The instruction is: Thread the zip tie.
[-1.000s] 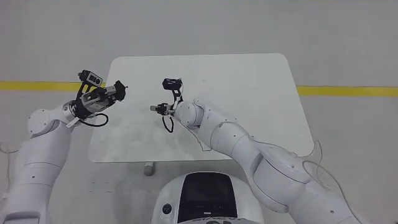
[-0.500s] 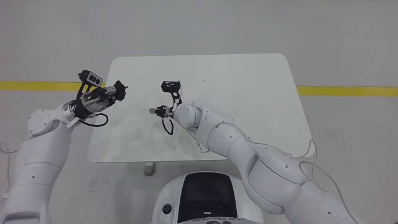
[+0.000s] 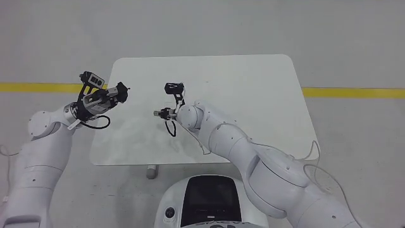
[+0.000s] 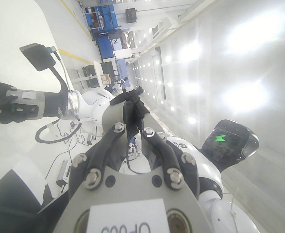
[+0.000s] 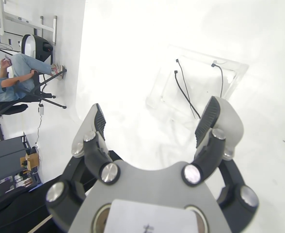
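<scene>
Table [image 3: 253, 82]: white with rounded corners; both arms reach over its left part.
Right arm [image 3: 228, 139]: stretches from the near right across the table's near middle, only its hand over the left part.
Left arm [image 3: 47, 133]: stands outside the table's left edge, its wrist just at that edge.
Tray [image 5: 200, 71]: clear plastic, lying flat on the table ahead of the right gripper.
Right gripper [image 5: 154, 110]: held above the table, fingers spread wide with nothing between the ribbed pads [image 5: 206, 117]. In the top view [image 3: 156, 111] it is well apart from the left gripper.
Left gripper [image 4: 130, 107]: raised at the table's left edge [image 3: 121, 92], fingers pressed together on the held zip tie.
Held zip tie [image 4: 134, 96]: black, pinched at the left fingertips, with a thin loop hanging back between the fingers.
Loose zip ties [image 5: 221, 83]: three black ones lying in the tray.
</scene>
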Robot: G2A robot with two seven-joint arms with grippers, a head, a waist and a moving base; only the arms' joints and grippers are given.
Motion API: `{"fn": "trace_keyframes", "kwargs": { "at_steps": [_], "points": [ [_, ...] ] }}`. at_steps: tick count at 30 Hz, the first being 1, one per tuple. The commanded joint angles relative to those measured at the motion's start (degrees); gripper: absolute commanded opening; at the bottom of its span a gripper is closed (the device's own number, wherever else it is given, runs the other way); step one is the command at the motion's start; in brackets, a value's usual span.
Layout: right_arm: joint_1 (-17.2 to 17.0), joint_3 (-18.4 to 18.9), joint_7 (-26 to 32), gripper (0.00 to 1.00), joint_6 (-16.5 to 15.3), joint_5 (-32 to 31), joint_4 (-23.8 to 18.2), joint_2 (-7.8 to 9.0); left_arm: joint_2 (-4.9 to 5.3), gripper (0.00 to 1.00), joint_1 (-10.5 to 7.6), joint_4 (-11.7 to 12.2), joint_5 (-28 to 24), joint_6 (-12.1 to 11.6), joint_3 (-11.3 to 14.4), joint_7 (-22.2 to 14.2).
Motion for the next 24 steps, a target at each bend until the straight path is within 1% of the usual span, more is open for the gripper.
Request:
{"fn": "trace_keyframes", "kwargs": {
  "at_steps": [1, 3, 9, 12, 20, 24],
  "points": [
    [0.2, 0.1, 0.1, 1.0, 0.4, -0.3, 0.2, -0.15, 0.0, 0.0, 0.0, 0.0, 0.0, 0.0, 0.0, 0.0],
    [0.3, 0.4, -0.2, 1.0, 0.2, -0.5, 0.3, -0.3, 0.0, 0.0, 0.0, 0.0, 0.0, 0.0, 0.0, 0.0],
    [-0.1, 1.0, -1.7, 1.0, -2.4, -1.3, 0.7, -0.63, 0.0, 0.0, 0.0, 0.0, 0.0, 0.0, 0.0, 0.0],
    [-0.4, 1.3, -1.3, 1.0, -2.6, -1.6, 1.5, -0.84, 0.0, 0.0, 0.0, 0.0, 0.0, 0.0, 0.0, 0.0],
    [-0.1, 1.8, -0.3, 1.0, -0.9, -2.7, 2.7, -1.44, 0.0, 0.0, 0.0, 0.0, 0.0, 0.0, 0.0, 0.0],
    [0.3, 2.0, 1.0, 1.0, 0.9, -3.6, 3.2, -1.66, 0.0, 0.0, 0.0, 0.0, 0.0, 0.0, 0.0, 0.0]
  ]
}}
